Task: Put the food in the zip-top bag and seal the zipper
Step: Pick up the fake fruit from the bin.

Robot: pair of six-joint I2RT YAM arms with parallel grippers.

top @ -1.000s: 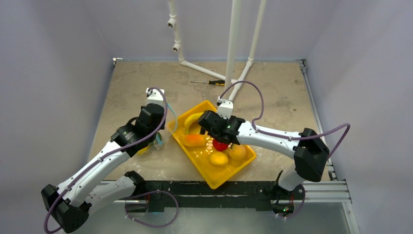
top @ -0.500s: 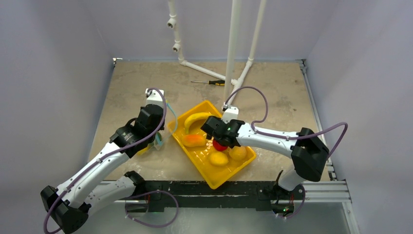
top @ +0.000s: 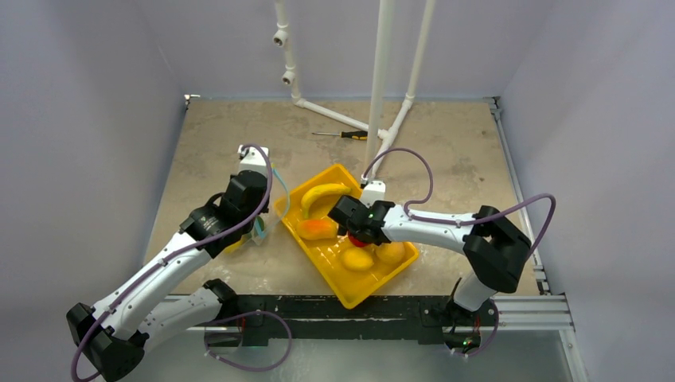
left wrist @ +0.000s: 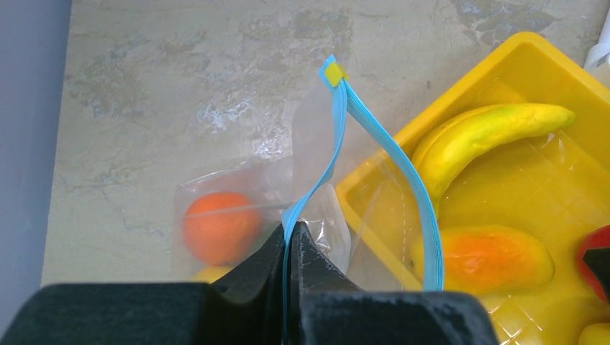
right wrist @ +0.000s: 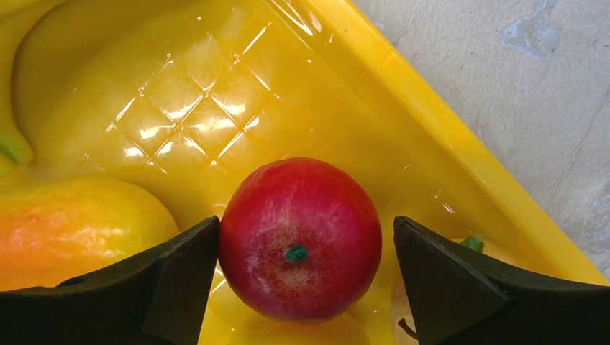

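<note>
My left gripper (left wrist: 291,233) is shut on the teal zipper (left wrist: 392,162) edge of the clear zip-top bag (left wrist: 237,187), holding the mouth up beside the tray. An orange (left wrist: 219,226) and a yellow fruit (left wrist: 212,273) lie inside the bag. In the yellow tray (right wrist: 431,144), my right gripper (right wrist: 306,221) stands open around a red apple (right wrist: 301,237). Its left finger touches the apple and its right finger stands apart from it. A mango (right wrist: 79,230) and a banana (left wrist: 489,133) lie in the tray close by.
A lemon (top: 357,259) and a peach-coloured fruit (top: 390,252) sit in the tray's near end. A screwdriver (top: 342,134) lies at the back of the table. White pipes (top: 380,79) rise behind the tray.
The right gripper has come down a little nearer me onto the apple, with its jaws a bit wider. The left arm and the bag have not moved.
</note>
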